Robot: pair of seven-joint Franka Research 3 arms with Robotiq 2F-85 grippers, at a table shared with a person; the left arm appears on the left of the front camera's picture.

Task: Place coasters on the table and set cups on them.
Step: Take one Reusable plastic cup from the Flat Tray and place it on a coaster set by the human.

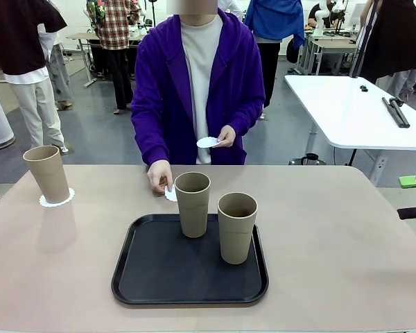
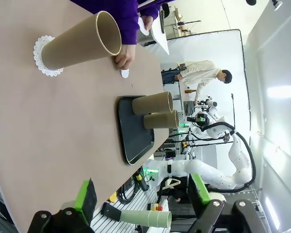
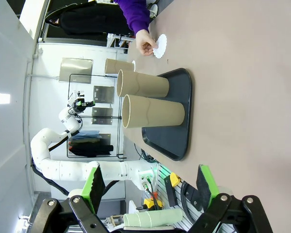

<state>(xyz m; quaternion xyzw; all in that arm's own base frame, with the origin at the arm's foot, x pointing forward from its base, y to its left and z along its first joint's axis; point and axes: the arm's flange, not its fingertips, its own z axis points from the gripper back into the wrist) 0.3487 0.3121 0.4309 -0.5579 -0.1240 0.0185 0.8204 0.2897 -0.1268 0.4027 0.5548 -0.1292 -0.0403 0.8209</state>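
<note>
No legible text or labels.

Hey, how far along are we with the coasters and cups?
Done: one cup stands on a coaster at the table's left. In hand: the person's hand holds a second coaster on the table beside the tray; the other hand holds a third. Left: two cups stand on the tray.

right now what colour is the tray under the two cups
The tray is black, clearest in the front view.
</note>
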